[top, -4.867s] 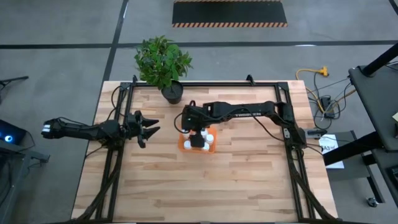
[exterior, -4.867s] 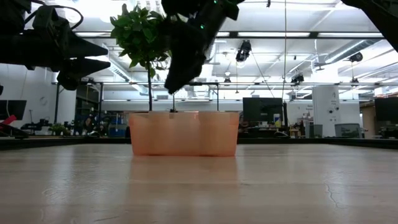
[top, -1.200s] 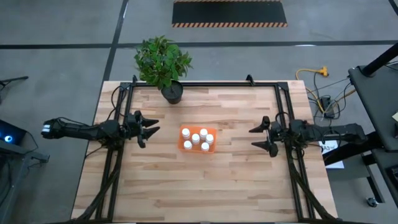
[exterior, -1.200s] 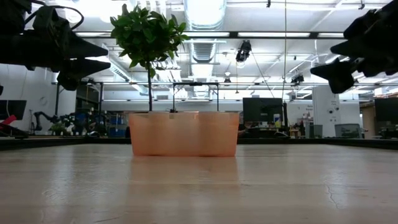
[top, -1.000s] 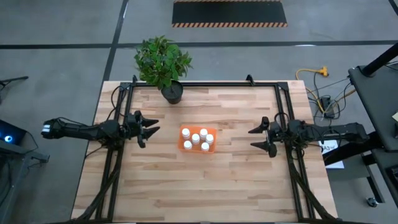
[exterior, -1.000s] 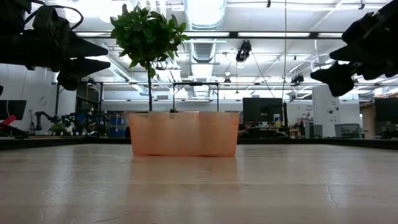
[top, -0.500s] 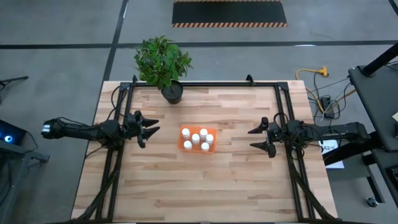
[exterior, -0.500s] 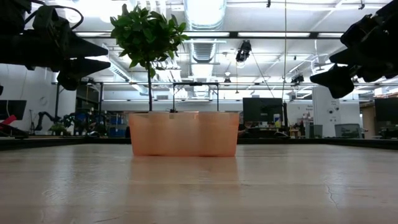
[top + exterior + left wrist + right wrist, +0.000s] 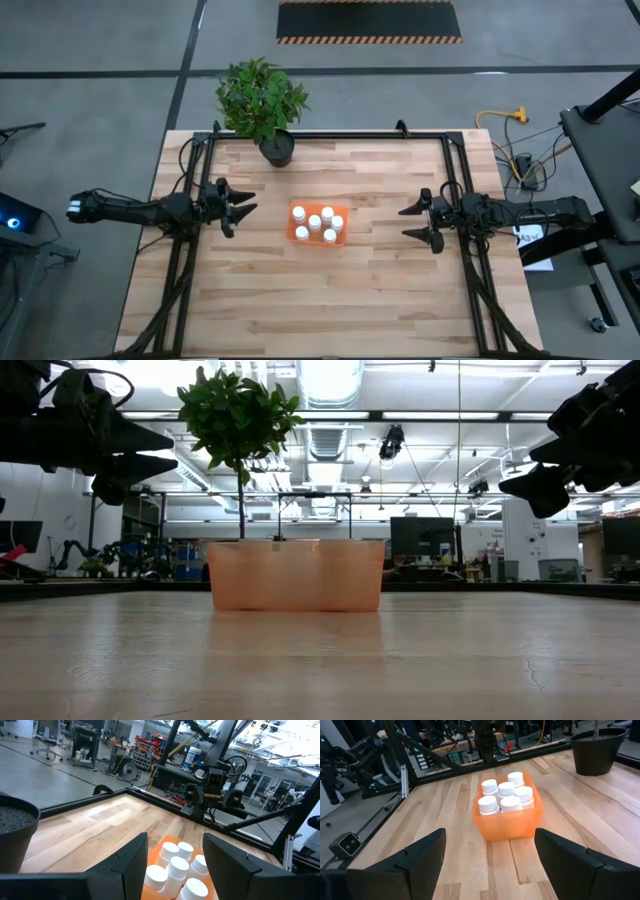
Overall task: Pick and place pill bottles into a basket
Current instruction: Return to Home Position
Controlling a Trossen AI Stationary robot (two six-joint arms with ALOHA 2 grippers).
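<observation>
Hanging to the left of the basket (image 9: 318, 225), my left gripper (image 9: 238, 208) has its jaws partly open with nothing between them, and my right gripper (image 9: 412, 224) hangs on the basket's opposite side, open wider and just as bare. The basket sits between the two, at about the same height across the table (image 9: 300, 300) as both, so each pair of jaws points straight at it. Its long side seems to run along the line from one gripper to the other, which gives each wrist camera a short end wall. All six bottles (image 9: 506, 790) stand upright inside it, caps up, packed close and touching, and I see none outside the basket on the boards. Both grippers are clear of the basket, neither touching it; from above, my left one looks somewhat nearer than my right. The pot (image 9: 277, 151) stands beyond the basket toward the far edge, nearer my left side, well out of either arm's way. I judge the sorting done, so what comes next needs no approach to the basket, only keeping both arms parked away from it.
</observation>
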